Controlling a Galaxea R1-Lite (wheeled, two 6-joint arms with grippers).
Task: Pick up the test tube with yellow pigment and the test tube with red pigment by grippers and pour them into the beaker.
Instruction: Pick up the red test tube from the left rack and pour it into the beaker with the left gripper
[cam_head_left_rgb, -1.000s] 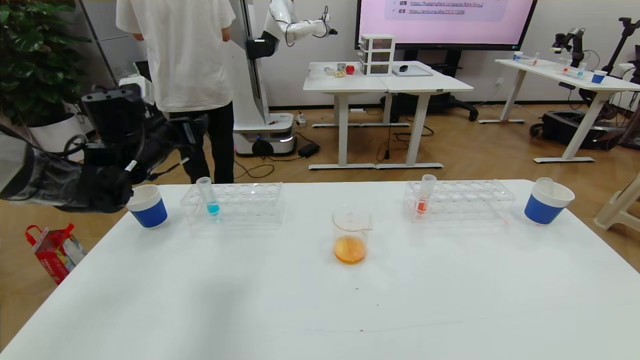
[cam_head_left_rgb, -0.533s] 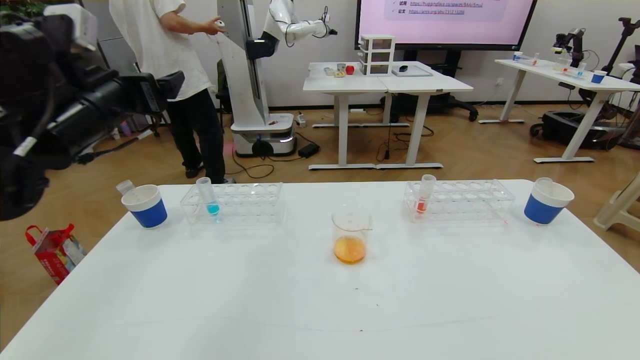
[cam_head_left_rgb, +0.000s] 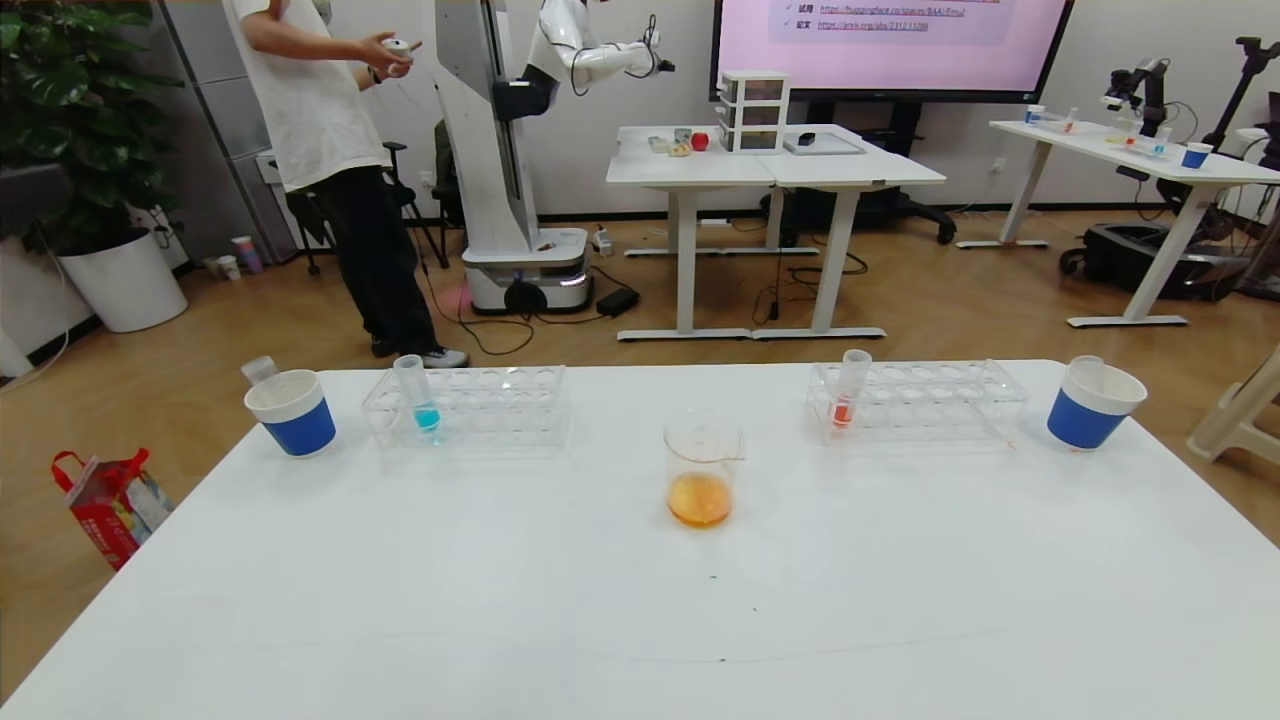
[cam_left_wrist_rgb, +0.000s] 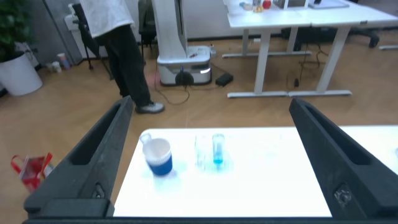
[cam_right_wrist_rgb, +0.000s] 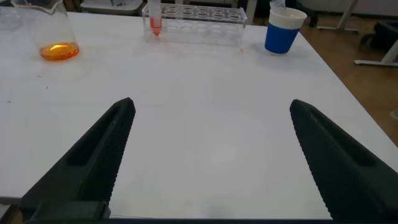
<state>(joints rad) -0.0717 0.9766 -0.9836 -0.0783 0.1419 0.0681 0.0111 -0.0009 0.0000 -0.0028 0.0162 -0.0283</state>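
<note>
Gone from the head view is the left arm, which hung over the left cup (cam_head_left_rgb: 291, 412) a second ago and has since risen clear. Its left end effector (cam_left_wrist_rgb: 211, 158) now looks out from high above the left end of the worktop (cam_head_left_rgb: 640, 620), fingers (cam_left_wrist_rgb: 93, 162) spread wide and empty. The right end effector (cam_right_wrist_rgb: 208, 155) hangs low over the right side of the worktop, equally wide and empty. Orange liquid already sits in the beaker (cam_head_left_rgb: 702, 470) at the centre. 1 red tube (cam_head_left_rgb: 848, 390) stands in the right rack (cam_head_left_rgb: 920, 400), and a blue tube (cam_head_left_rgb: 417, 395) in the left rack (cam_head_left_rgb: 470, 403). A clear tube (cam_head_left_rgb: 258, 370) pokes up at the left cup; another seems to sit in the right cup (cam_head_left_rgb: 1092, 404). No yellow liquid shows anywhere. Both pours look finished, with the left arm drawing back.
</note>
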